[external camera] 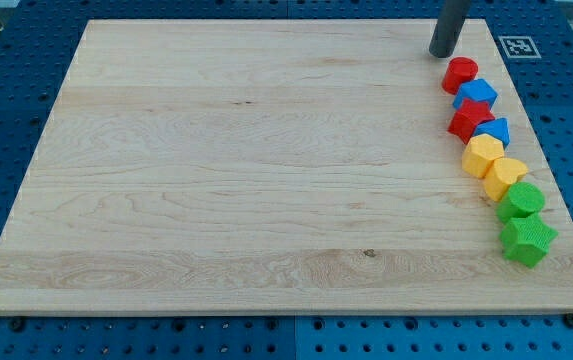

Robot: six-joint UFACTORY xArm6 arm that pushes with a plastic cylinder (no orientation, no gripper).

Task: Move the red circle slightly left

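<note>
The red circle (459,74) lies near the top right of the wooden board (246,170), at the head of a line of blocks. My tip (442,54) stands just up and left of it, close to its edge, with a thin gap. Below the red circle come a blue block (477,95), a red star-like block (471,120), a small blue block (493,131), two yellow blocks (483,155) (506,177), a green round block (521,200) and a green star (527,240).
The blocks run in a touching chain down the board's right edge. A black-and-white marker tag (518,46) sits at the top right corner. Blue pegboard (6,90) surrounds the board.
</note>
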